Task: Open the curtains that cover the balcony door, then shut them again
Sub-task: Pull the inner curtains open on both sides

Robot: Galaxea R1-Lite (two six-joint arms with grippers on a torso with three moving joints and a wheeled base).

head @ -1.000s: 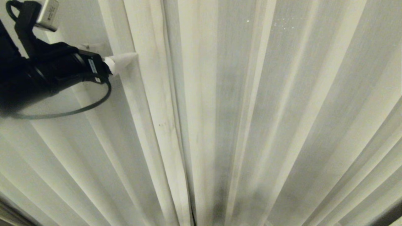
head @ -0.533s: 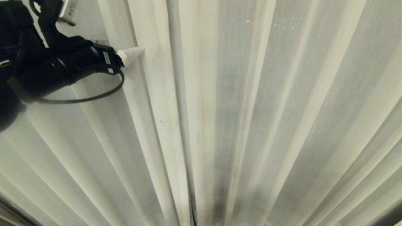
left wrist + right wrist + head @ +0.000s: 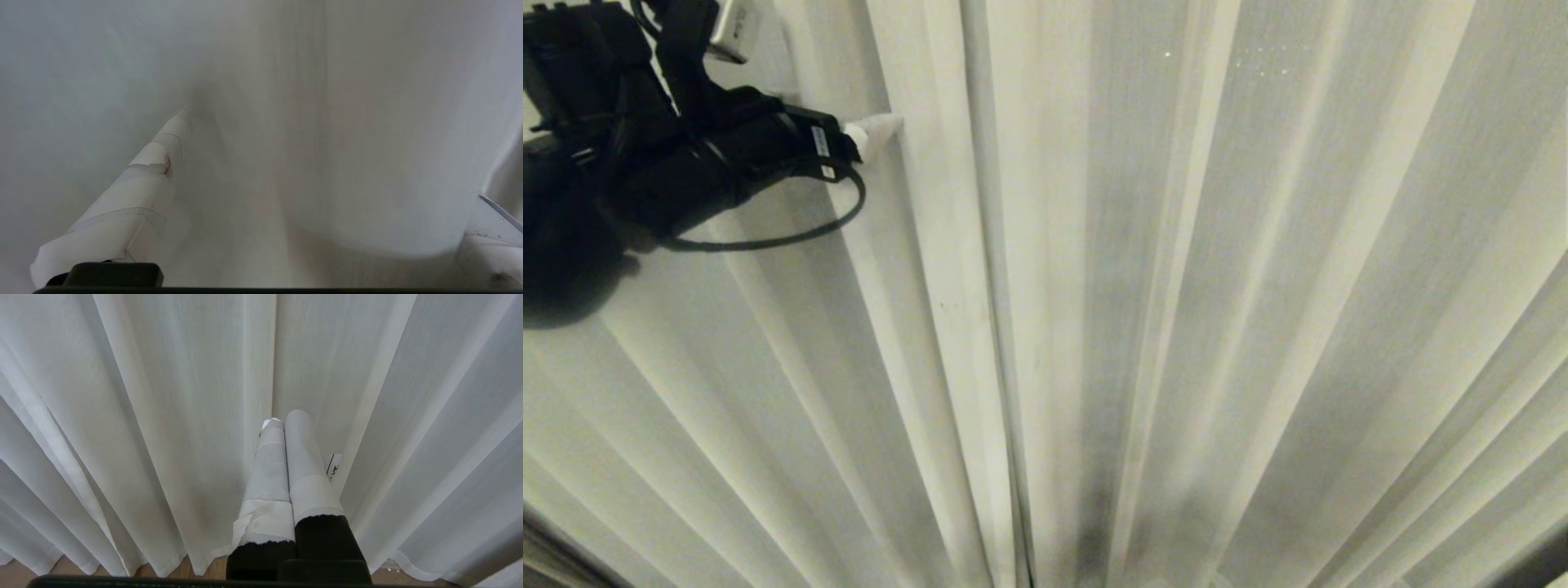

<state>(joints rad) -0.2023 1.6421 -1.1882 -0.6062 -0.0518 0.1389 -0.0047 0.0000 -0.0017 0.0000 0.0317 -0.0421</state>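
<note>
left gripper (image 3: 886,126) spread wide, holding nothing yet; one taped white finger (image 3: 155,163) pokes against the fabric, and a fold bulges into the gap toward the other finger at the wrist view's edge. It sits high up on the left panel of the curtains (image 3: 1143,327), just beside the centre seam (image 3: 1013,506) where the two panels meet. Curtains look fully drawn, pleats fanning down across the whole head view; the balcony door can't be seen as its own shape, only a darker shade showing through the sheer cloth right of the seam. Judgement: this is the reach-in before the first pull, opening not begun. To do it well: push the fingers deep enough that a whole pleat or the panel's leading edge sits between them, not a single thin layer; close firmly, then drag sideways away from the seam in a level line so the cloth slides along its rail and doesn't just stretch. Slippery sheer fabric may slide out of a shallow pinch. Left arm comes in from the left of the seam, wrist about level, fingers pointing across toward the seam, cable (image 3: 792,233) looping under it. right gripper (image 3: 282,424) is parked lower down, fingers pressed together on nothing, pointing at the curtains near the floor (image 3: 24,575).
</note>
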